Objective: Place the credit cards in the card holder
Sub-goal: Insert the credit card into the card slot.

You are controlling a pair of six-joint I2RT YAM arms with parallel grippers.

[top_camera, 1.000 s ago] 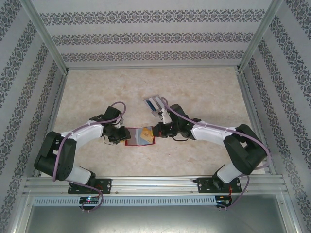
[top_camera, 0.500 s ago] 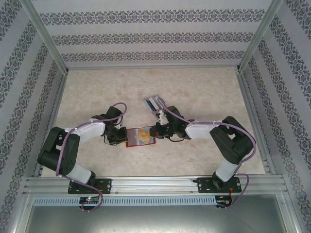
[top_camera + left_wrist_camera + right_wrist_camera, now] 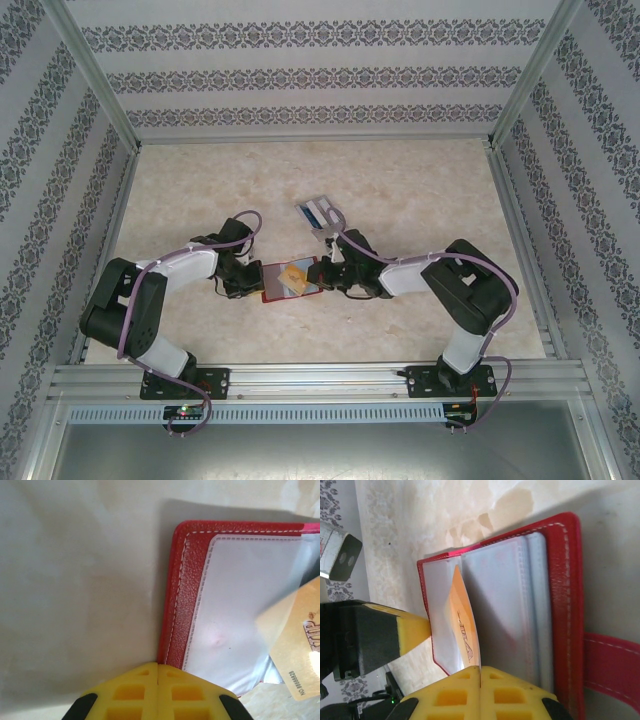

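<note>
The red card holder (image 3: 275,291) lies open at mid-table between my two grippers. My left gripper (image 3: 256,281) is shut on its left edge; in the left wrist view the red stitched edge (image 3: 182,580) runs straight into the closed yellow fingertips (image 3: 158,667). My right gripper (image 3: 325,280) is shut on an orange-yellow credit card (image 3: 462,615). The card stands on edge, its far end inside a greyish clear pocket of the card holder (image 3: 565,590). The same card (image 3: 295,635) shows through the pocket plastic.
More credit cards (image 3: 318,212), blue and pale, lie just behind the right gripper. The holder's snap tab (image 3: 612,660) sticks out toward the right arm. Metal frame rails and patterned walls bound the marble-look table (image 3: 420,180).
My left gripper has closed on the card holder's left edge. The right gripper has pushed left with the orange card, driving it further into the holder. The right elbow has folded inward.
</note>
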